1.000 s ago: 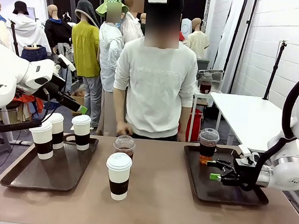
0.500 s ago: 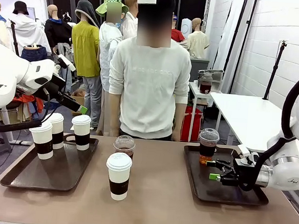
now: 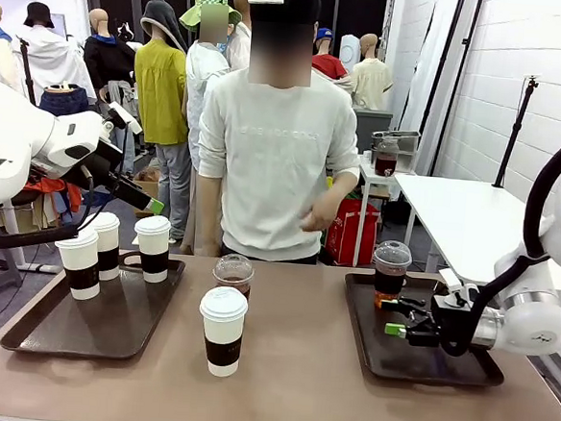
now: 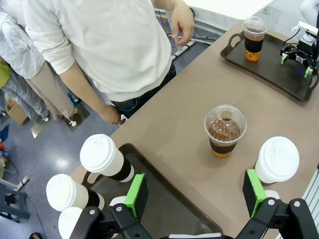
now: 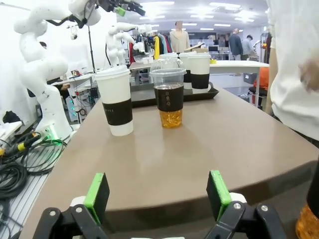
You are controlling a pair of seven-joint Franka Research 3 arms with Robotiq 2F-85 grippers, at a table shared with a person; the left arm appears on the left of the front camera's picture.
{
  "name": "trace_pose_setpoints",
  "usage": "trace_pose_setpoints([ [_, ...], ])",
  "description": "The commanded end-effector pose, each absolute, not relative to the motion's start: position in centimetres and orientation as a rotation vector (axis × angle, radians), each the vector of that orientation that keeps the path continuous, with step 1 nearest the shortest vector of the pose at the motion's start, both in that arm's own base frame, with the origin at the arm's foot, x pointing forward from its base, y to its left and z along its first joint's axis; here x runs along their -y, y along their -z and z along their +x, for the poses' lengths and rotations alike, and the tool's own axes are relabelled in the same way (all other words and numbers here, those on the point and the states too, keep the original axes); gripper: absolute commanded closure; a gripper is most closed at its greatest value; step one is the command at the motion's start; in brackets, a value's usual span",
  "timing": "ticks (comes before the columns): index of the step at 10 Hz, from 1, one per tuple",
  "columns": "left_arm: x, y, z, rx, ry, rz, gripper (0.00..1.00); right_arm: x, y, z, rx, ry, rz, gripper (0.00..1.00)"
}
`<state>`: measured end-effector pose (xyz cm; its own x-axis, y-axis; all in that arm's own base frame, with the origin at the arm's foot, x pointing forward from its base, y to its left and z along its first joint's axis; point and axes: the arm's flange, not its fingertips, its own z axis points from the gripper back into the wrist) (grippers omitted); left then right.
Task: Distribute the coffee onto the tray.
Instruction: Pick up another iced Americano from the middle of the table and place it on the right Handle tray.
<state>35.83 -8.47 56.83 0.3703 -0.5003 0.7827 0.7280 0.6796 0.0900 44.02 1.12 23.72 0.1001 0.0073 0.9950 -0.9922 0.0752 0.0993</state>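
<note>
- Both sets of jaws wide and empty: left gripper [image 4: 194, 195], right gripper [image 3: 400, 318]
- Paper cup [image 3: 223, 330]: likely crushable; grip its brown sleeve [image 3: 222, 351]
- Clear cup [image 3: 234, 274]: probably slick, sloshy; squeeze gently

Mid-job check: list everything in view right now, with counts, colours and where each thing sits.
left tray: one, dark brown, table's left side
right tray: one, dark brown, table's right side
paper cups: three, white with brown sleeves, far end of left tray
fourth paper cup: one, same colours, bare table near the middle
clear cup: one, amber coffee, on table just behind it
second clear cup: one, amber coffee, far end of right tray
table: one, brown
person: one, white top, far side
left gripper: green pads, open, raised above table's left side
right gripper: green pads, open, low over right tray
</note>
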Motion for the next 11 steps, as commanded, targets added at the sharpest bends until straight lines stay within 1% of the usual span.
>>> trace_pose_setpoints([
  [1,8.4,-56.8,35.7,0.88,0.804,-0.297,0.0,-5.1,-25.0,43.1,1.127,-1.051,1.186,0.0],
  [5,8.4,-56.8,35.7,0.88,0.804,-0.297,0.0,-12.7,-25.7,43.5,1.055,-1.137,1.221,0.0],
  [9,8.4,-56.8,35.7,0.88,0.804,-0.297,0.0,-19.4,-26.4,44.1,1.099,-1.137,1.2,0.0],
  [11,8.4,-56.8,35.7,0.88,0.804,-0.297,0.0,-20.7,-26.5,44.1,1.109,-1.131,1.2,0.0],
])
